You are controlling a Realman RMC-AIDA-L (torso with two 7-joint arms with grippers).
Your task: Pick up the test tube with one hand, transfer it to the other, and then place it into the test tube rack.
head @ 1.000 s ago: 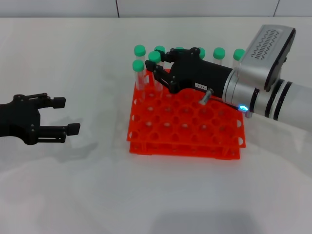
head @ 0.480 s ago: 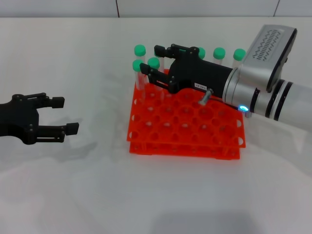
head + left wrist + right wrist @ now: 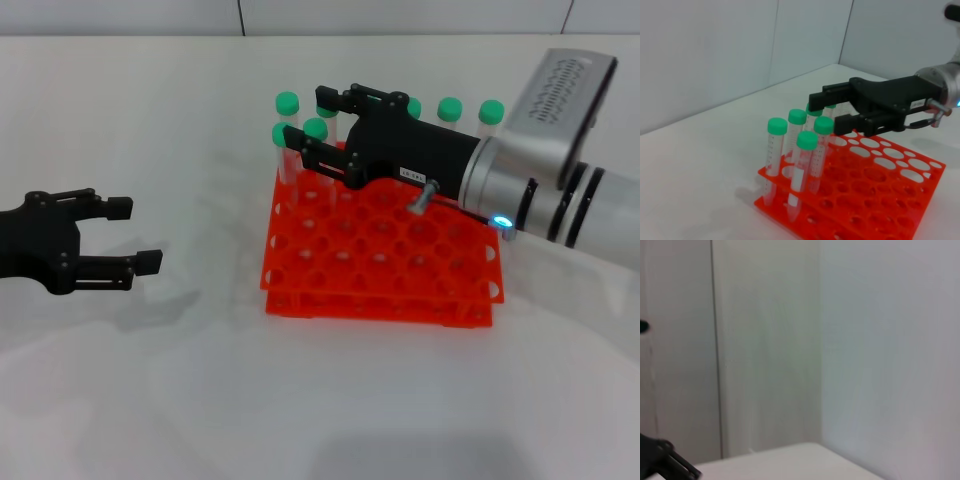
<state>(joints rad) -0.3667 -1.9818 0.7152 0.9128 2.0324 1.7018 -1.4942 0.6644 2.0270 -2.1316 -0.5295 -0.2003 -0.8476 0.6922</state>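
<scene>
The test tube (image 3: 316,128), clear with a green cap, stands upright in a back-left hole of the orange-red rack (image 3: 380,270). My right gripper (image 3: 310,118), black with a white sticker, is open, its fingers spread either side of the tube's cap without gripping it. In the left wrist view the same gripper (image 3: 827,114) hovers open over the tube (image 3: 823,124) and the rack (image 3: 880,200). My left gripper (image 3: 135,235) is open and empty, well above the table far left of the rack.
Several more green-capped tubes stand in the rack's back rows, such as one at the back left (image 3: 287,101) and one at the back right (image 3: 449,108). The rack's front rows are unfilled. White table all round, with a wall behind.
My right gripper opened and let go of the tube, which sank a little into its hole. The gripper stays over it. The left arm has not moved.
</scene>
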